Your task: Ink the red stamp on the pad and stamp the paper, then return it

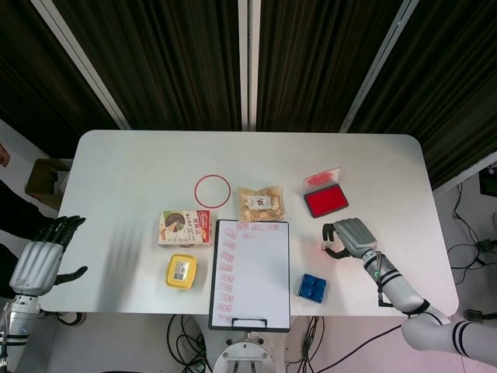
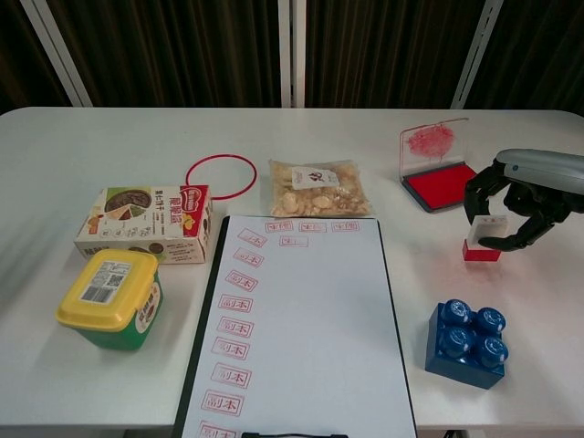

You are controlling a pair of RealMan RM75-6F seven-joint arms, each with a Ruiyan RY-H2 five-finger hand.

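The red stamp (image 2: 482, 241), white on top with a red base, is held low over the table right of the clipboard, also seen as the stamp (image 1: 333, 248) from above. My right hand (image 2: 516, 203) curls over it and grips its top; in the head view the right hand (image 1: 351, 235) is just below the ink pad. The red ink pad (image 2: 441, 186) lies open with its lid raised, the ink pad (image 1: 324, 200) behind the hand. The paper (image 2: 301, 319) on the clipboard carries several red prints along its left and top edges. My left hand (image 1: 40, 263) hangs open off the table's left edge.
A blue brick (image 2: 466, 343) sits just in front of the stamp. A snack bag (image 2: 319, 189), a red ring (image 2: 221, 175), a printed carton (image 2: 146, 224) and a yellow-lidded tub (image 2: 109, 297) lie behind and left of the clipboard.
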